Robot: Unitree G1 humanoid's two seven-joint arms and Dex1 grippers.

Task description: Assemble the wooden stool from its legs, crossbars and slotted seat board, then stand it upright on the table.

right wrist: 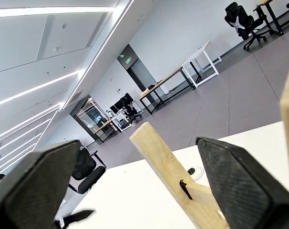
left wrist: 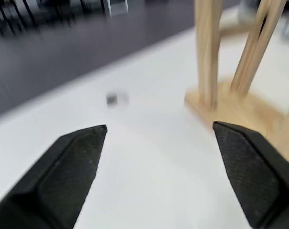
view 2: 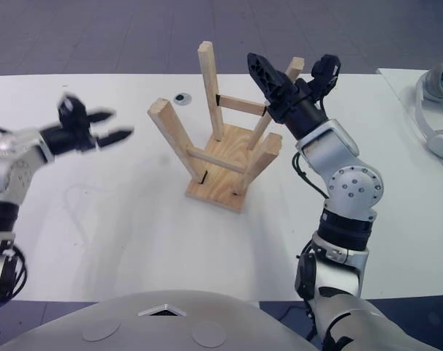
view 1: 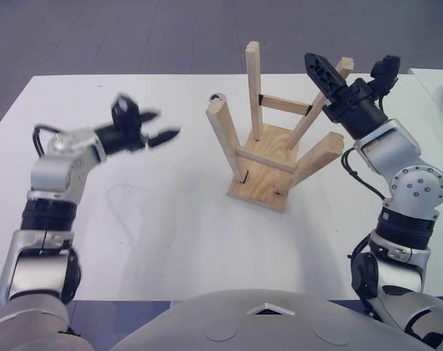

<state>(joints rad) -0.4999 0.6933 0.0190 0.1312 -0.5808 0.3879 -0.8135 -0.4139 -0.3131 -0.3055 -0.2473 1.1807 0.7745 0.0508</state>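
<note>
The wooden stool (view 1: 269,157) stands upside down at mid table, its seat board (view 1: 251,191) flat on the surface and its legs pointing up, joined by crossbars (view 1: 284,104). My left gripper (view 1: 161,126) hovers open over the table to the stool's left, pointing at it, with nothing between its fingers; the left wrist view shows the seat board (left wrist: 240,107) and a leg (left wrist: 206,47) ahead of it. My right gripper (view 2: 291,67) is open, up at the top of the far right leg (view 2: 295,68), with its fingers (view 2: 259,67) spread wide. It grips nothing.
A small round dark object (view 1: 217,96) lies on the table behind the stool's left leg. A white headset-like thing (view 2: 437,110) rests on a separate table at far right. Bare white tabletop (view 1: 156,219) stretches in front of and to the left of the stool.
</note>
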